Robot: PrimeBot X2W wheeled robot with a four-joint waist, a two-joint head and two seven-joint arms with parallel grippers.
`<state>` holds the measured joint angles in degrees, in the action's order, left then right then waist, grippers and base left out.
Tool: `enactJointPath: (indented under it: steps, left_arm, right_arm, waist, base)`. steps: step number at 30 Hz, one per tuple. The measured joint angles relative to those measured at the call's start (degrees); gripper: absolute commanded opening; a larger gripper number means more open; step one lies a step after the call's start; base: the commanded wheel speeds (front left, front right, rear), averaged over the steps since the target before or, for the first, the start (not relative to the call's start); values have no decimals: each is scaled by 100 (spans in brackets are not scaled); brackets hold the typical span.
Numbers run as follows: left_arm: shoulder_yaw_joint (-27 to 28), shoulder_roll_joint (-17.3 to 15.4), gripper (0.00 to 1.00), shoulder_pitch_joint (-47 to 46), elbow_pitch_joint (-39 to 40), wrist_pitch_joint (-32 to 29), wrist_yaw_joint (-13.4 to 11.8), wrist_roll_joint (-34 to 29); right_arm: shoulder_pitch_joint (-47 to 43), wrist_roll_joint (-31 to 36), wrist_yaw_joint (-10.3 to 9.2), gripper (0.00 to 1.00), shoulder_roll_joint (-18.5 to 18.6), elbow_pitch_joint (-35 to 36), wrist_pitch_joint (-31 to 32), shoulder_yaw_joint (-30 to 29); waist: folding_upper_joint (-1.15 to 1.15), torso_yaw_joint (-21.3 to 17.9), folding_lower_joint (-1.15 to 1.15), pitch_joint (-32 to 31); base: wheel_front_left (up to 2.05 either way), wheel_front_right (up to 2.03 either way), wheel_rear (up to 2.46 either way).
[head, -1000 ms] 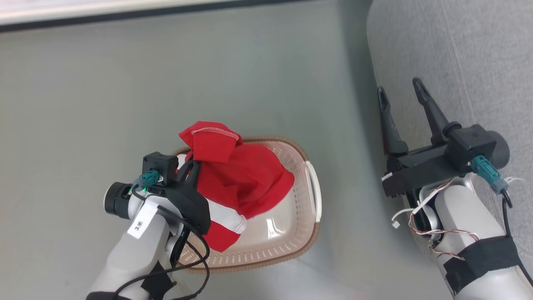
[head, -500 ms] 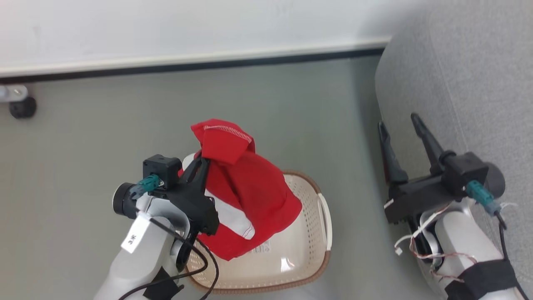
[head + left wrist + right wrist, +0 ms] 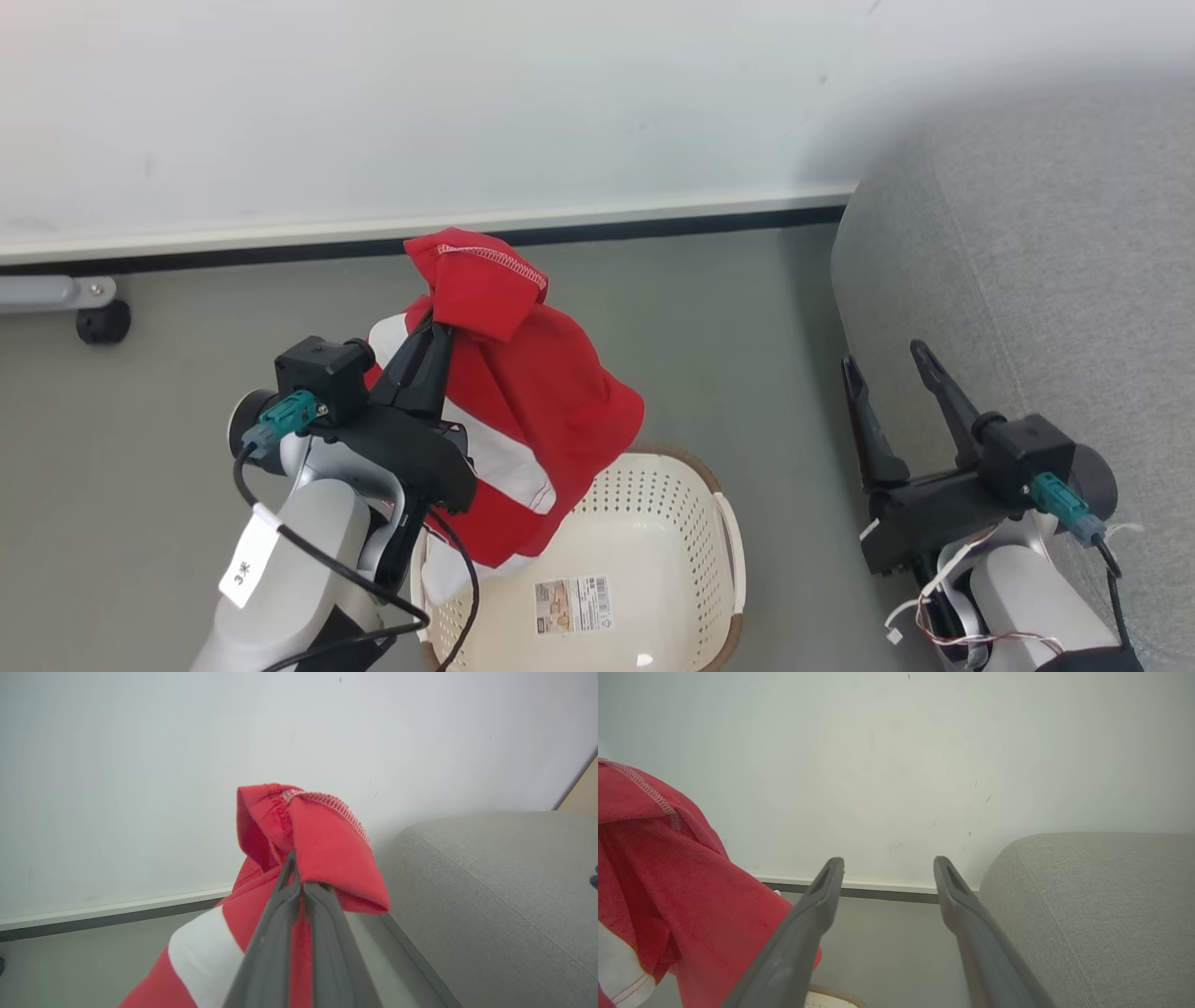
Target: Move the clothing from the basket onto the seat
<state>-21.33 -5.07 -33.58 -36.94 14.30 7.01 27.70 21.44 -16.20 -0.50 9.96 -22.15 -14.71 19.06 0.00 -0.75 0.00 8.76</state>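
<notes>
- One narrow pinch carries the whole load. The left gripper (image 3: 431, 347) has its fingers clenched on a fold near the hem of the clothing (image 3: 537, 411), which hangs above the left side of the basket (image 3: 667, 485). If the fabric creeps out, it would likely drop back in or onto the floor (image 3: 728, 327).
- Its lower end hangs by the basket's left rim, and I cannot tell whether it is clear. A low swing to the right could snag the rim and drag the basket.
- The seat (image 3: 1027, 280) lies well to the right, so a fast carry might fling loose cloth short of it.
- The right gripper (image 3: 882, 355), fingers spread and empty, stands just beside the seat's edge, between basket and seat. Trailing cloth could catch on it.
</notes>
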Motion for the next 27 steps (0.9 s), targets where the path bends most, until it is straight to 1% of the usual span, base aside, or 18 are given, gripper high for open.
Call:
enactJointPath:
  steps: [8,19,27]
  left_arm:
    - [32,-2,0,241,579,0,3,49]
    - [-92,-10,0,674,1414,0,3,48]
    - [-132,-37,0,906,1958,-41,-100,44]
  right_arm:
    - [-249,-69,11,100,1,-9,0,42]
    - [-615,-94,51,100,-36,58,8,177]
    - [-743,-129,51,100,-37,218,58,199]
  waist:
    - [0,-16,0,-297]
    - [0,-67,0,-666]
    - [1,-111,1,-731]
  base:
    - [0,0,0]
    - [0,0,0]
    - [0,0,0]
